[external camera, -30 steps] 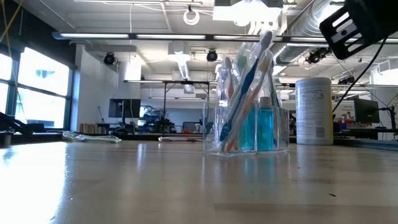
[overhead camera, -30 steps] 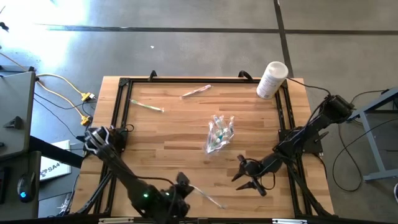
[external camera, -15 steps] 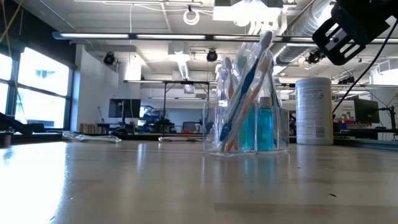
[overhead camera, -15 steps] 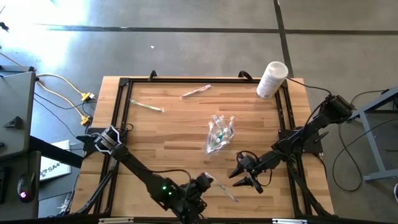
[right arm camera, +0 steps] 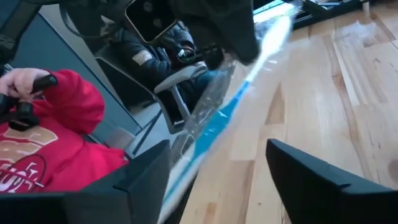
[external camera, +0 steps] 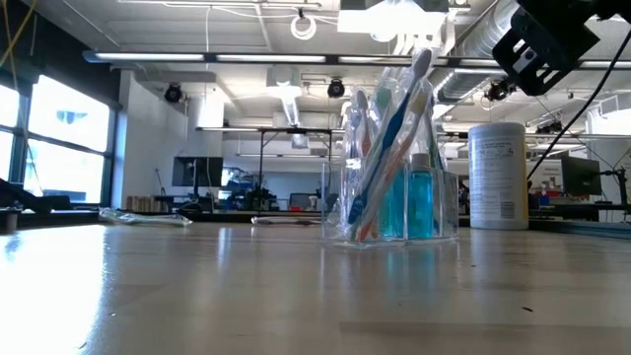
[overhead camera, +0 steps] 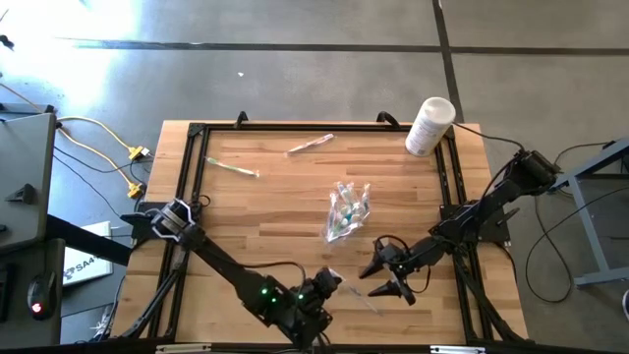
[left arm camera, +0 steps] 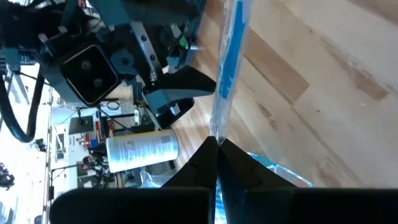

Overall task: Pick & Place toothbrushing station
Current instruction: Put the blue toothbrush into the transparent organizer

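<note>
Left gripper [overhead camera: 325, 286], clamped on a wrapped blue toothbrush [overhead camera: 351, 292], holds it near the table's [overhead camera: 265, 211] near edge. Right gripper [overhead camera: 384, 272], fingers apart, is beside its free end. Close squarely on the wrapper before the left gripper releases.

Wrapped toothbrush [right arm camera: 211, 124] blurred up close, bag [overhead camera: 347, 209] contents too small (from above) to count
</note>
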Controlling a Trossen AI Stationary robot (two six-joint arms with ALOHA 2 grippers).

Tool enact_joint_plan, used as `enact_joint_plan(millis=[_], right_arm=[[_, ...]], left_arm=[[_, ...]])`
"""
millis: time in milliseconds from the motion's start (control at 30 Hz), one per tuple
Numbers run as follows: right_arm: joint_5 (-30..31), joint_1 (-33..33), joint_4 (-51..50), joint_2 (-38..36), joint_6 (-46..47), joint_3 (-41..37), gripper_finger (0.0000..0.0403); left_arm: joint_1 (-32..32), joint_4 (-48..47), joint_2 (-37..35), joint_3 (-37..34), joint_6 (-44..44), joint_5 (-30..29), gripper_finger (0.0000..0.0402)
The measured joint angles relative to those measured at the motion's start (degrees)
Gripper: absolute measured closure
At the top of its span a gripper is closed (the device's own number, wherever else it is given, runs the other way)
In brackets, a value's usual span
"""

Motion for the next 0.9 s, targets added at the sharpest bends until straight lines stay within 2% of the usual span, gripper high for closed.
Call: enact_joint_plan(millis=[233, 467, 700, 900], right_arm=[[-0.33, -0.22, -0.15, -0.02, -0.12, 0.0, 0.0112], [0.13, -0.94, -2.5, -0.02, -0.16, 0.0, 0.0128], [0.53, -2.43, -4.28, -0.02, -0.16, 0.0, 0.0176], [0.52, -2.71, -5.04, 0.0, -2.31, 0.0, 0.0268]], left_arm=[[2.2, 0.29, 0.0, 0.0, -0.03, 0.02, 0.0402], [4.28, 1.8, 0.0, 0.0, -0.54, 0.05, 0.0402], [4.88, 1.85, -0.02, 0.0, -2.23, 2.75, 0.0402], [4.88, 1.52, -0.02, 0.0, -3.7, 2.78, 0.0402]])
